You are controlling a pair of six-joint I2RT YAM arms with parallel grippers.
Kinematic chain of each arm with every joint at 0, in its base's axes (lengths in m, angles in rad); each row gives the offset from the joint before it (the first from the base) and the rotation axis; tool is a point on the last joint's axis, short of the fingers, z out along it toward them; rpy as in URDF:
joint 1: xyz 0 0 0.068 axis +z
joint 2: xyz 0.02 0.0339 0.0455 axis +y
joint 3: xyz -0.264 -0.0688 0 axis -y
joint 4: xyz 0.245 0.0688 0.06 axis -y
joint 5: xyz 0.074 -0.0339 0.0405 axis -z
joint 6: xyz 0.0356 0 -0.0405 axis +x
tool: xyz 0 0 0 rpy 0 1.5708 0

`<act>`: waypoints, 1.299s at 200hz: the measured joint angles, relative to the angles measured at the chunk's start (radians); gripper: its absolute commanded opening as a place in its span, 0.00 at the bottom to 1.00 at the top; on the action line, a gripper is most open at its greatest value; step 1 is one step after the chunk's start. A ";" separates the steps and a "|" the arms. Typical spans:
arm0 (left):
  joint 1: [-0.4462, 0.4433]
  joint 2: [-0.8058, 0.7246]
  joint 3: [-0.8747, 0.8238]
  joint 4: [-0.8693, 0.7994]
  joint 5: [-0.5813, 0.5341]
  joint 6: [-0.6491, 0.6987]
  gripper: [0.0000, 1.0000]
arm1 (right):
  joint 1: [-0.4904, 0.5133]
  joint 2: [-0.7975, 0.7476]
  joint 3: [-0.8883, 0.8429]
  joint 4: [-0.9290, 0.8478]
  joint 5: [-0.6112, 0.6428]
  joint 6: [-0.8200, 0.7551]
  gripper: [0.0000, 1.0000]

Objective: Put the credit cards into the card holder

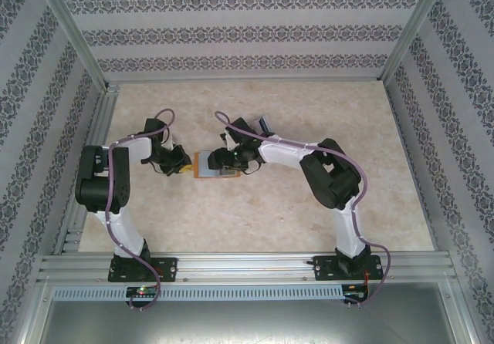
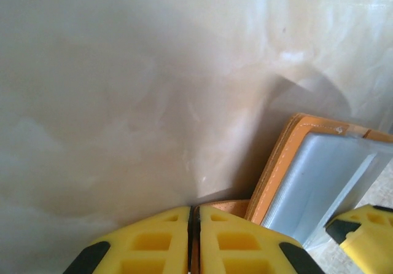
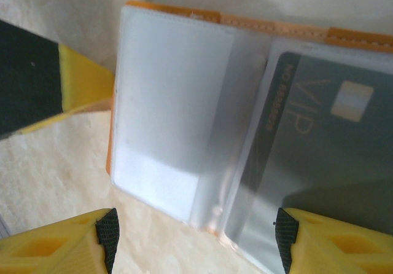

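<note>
Top view: the card holder lies open on the tabletop at centre frame, between the two grippers. Its right part is covered by the right gripper, and detail is too small to read. The left gripper sits at its left edge. A small grey-blue flat piece lies above the right arm, partly hidden, and cannot be identified.

Left wrist view: the left gripper is clenched, fingers pressed together at bottom centre. A thin orange strip shows in the seam, so it pinches an edge of the card holder. The holder's far side is cut off at the right border.

Right wrist view: the right gripper is released, jaws wide apart at the bottom corners, astride the card holder without touching it. Clear sleeves lie spread over the orange cover. A grey credit card marked "VIP" sits inside the right-hand sleeve, its right and lower parts cut off by the frame. The number printed along its left edge is readable.
</note>
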 measured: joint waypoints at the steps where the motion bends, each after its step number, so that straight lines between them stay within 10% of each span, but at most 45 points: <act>1: -0.002 0.001 0.002 0.002 -0.002 0.000 0.14 | 0.000 -0.001 -0.002 0.000 0.001 0.000 0.71; 111: -0.013 -0.005 0.157 -0.060 -0.211 0.001 0.56 | -0.009 -0.046 0.009 -0.080 0.014 -0.012 0.71; 260: -0.001 -0.048 0.524 -0.306 -0.241 0.087 0.60 | -0.128 -0.325 -0.051 -0.200 0.112 -0.069 0.71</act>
